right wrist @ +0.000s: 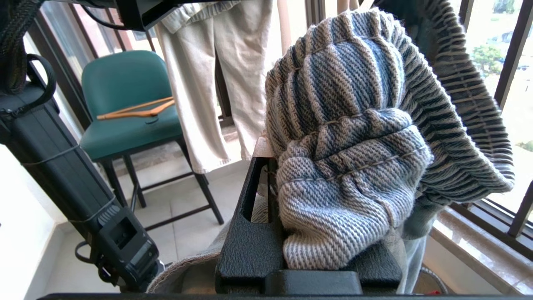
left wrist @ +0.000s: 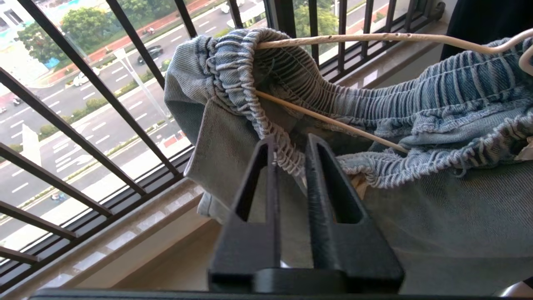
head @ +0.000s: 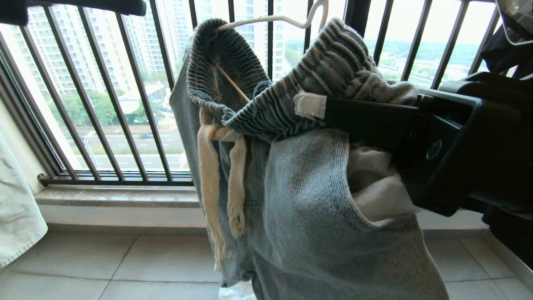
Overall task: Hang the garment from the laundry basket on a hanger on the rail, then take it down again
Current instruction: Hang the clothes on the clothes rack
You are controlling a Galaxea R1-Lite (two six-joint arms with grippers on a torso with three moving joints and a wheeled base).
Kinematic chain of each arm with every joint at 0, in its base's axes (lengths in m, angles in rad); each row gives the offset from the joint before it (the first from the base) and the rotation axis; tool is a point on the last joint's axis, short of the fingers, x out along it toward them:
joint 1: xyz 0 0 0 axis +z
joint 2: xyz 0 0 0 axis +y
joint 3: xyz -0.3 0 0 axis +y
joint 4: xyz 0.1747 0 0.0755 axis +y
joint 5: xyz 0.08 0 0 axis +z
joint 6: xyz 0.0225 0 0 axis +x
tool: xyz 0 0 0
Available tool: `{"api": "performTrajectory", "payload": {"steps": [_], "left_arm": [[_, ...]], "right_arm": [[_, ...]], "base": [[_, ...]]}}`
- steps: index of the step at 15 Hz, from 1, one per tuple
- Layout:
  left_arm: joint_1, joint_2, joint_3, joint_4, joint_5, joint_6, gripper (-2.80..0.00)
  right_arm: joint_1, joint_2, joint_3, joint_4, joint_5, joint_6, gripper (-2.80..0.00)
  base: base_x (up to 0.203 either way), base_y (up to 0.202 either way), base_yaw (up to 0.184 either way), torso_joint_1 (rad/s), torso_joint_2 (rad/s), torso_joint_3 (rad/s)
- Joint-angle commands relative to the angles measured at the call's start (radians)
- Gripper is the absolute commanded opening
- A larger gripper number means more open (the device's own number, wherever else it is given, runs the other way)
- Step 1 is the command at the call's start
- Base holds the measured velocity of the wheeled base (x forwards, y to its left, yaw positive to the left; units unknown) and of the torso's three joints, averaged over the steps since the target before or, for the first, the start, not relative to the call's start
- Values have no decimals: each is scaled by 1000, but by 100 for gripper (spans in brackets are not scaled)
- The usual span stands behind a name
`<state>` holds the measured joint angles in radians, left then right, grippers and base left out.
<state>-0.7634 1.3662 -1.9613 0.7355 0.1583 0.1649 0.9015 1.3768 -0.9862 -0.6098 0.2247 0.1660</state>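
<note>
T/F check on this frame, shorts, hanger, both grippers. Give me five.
1. The right gripper is clamped on the ribbed waistband of the denim shorts. True.
2. The shorts are lying in a basket on the floor. False: they hang in front of the window railing, waistband draped over the wire hanger.
3. The cream drawstring hangs loose down the front. True.
4. The left gripper is wide open and far from the cloth. False: its fingers stand close together with the waistband just beyond the tips.
5. The chair is bare. False: a wooden hanger lies on it.
</note>
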Motion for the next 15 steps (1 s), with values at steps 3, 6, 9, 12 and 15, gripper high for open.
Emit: {"api": "performTrajectory", "payload": {"steps": [3,6,9,12,15], "left_arm": [[20,21,1,-4,4,20,0],[62,47,2,-6,29,21,0],[62,65,4,-33,43,21,0],[62,93,4,-57,120,21,0],[62,103,4,-70,150,21,0]], "right_arm": [[0,-2,6,1,9,-6,-280],[0,-16,21,1,38,-25,-280],[0,-20,31,0,45,-39,-280],[0,-41,38,-1,67,-48,-280],[0,-50,41,1,71,-48,-280]], "base": [[0,0,0,0,0,0],[0,0,0,0,0,0],[0,0,0,0,0,0],[0,0,0,0,0,0],[0,0,0,0,0,0]]}}
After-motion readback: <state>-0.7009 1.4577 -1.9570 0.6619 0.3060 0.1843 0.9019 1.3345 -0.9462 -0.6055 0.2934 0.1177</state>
